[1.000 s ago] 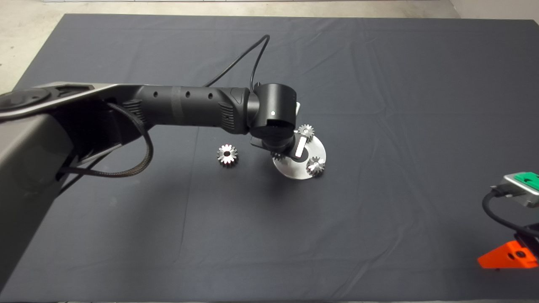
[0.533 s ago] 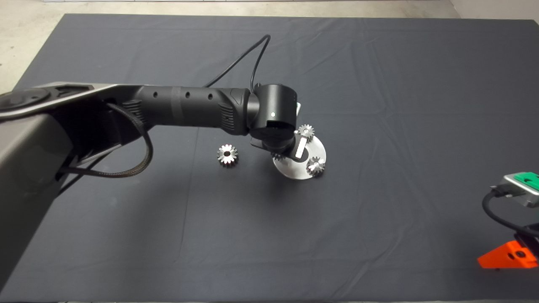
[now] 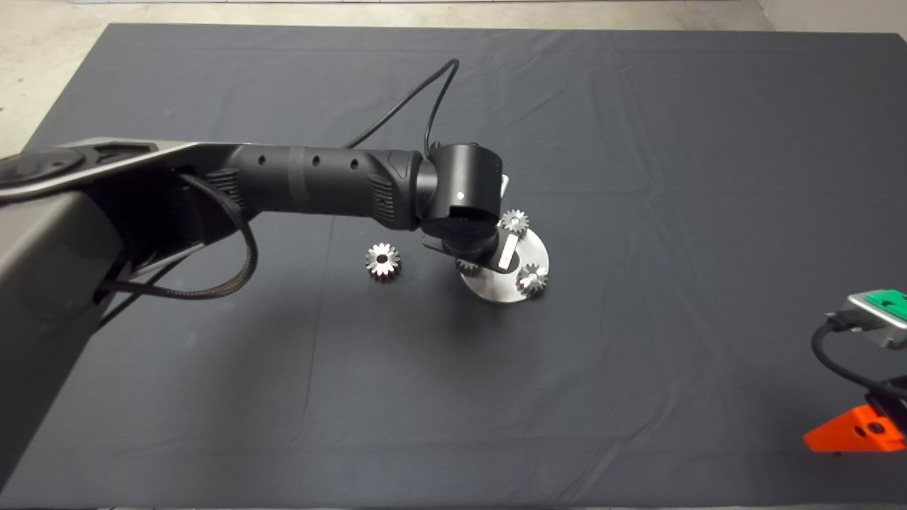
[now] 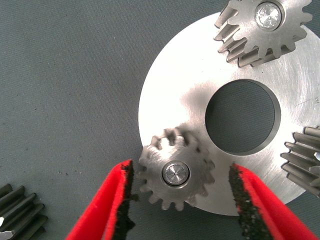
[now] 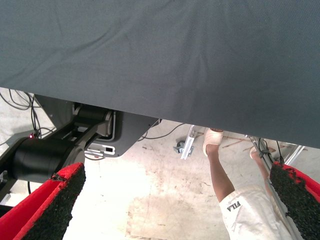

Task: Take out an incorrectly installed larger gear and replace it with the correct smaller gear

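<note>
Between the spread fingers of the left claw (image 4: 181, 200) sits the smaller gear (image 4: 176, 173) on the round steel plate (image 4: 180, 100), untouched. Left arm has edged slightly away since earlier. Larger gear (image 3: 382, 260) lies alone on the tabletop mat (image 3: 638, 142). Right claw (image 5: 175, 210) parked, spread wide.

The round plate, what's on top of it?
Three small gears on pins around its centre hole; the open left claw straddles one. From above, the arm hides most of that gear.
</note>
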Controlling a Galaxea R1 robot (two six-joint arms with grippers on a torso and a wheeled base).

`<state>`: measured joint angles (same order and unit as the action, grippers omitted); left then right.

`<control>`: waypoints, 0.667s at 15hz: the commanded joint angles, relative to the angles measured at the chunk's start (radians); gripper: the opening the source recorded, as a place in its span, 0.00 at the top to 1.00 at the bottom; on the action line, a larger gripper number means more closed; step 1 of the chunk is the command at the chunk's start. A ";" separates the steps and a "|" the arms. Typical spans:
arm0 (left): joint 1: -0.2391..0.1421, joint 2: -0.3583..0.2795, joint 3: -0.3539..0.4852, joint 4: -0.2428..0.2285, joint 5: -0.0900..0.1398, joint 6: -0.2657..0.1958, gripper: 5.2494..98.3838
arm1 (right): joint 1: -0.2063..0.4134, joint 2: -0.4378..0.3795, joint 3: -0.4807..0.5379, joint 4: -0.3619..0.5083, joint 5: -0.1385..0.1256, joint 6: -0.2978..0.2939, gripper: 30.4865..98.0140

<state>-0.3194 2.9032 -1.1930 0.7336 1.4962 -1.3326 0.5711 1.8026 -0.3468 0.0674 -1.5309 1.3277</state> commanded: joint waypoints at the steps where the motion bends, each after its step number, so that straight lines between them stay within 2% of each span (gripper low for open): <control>1: -0.017 0.002 0.015 0.010 0.002 0.006 0.54 | 0.013 -0.004 0.005 0.032 -0.005 -0.002 0.00; 3: -0.029 0.000 0.033 0.001 0.001 0.004 0.54 | 0.013 -0.005 0.005 0.032 -0.005 -0.001 0.00; 4: -0.078 -0.010 0.084 -0.008 0.008 -0.003 0.51 | 0.013 -0.005 0.005 0.032 -0.005 -0.002 0.00; 5: -0.165 -0.042 0.152 -0.062 0.023 -0.016 0.48 | 0.012 -0.005 0.005 0.032 -0.005 -0.002 0.00; 6: -0.207 -0.093 0.221 -0.156 0.027 -0.031 0.48 | 0.013 -0.007 0.005 0.032 -0.005 -0.001 0.00; 7: -0.235 -0.181 0.350 -0.254 0.026 -0.068 0.48 | 0.013 -0.008 0.005 0.032 -0.005 0.002 0.00; 9: -0.289 -0.374 0.569 -0.323 0.026 -0.129 0.43 | 0.013 -0.005 0.005 0.032 -0.003 0.001 0.00; 10: -0.305 -0.469 0.644 -0.405 0.025 -0.138 0.42 | 0.013 -0.004 0.005 0.031 -0.003 0.002 0.00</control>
<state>-0.4863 2.7823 -0.9495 0.6256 1.4974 -1.3744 0.5711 1.8002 -0.3468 0.0677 -1.5313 1.3281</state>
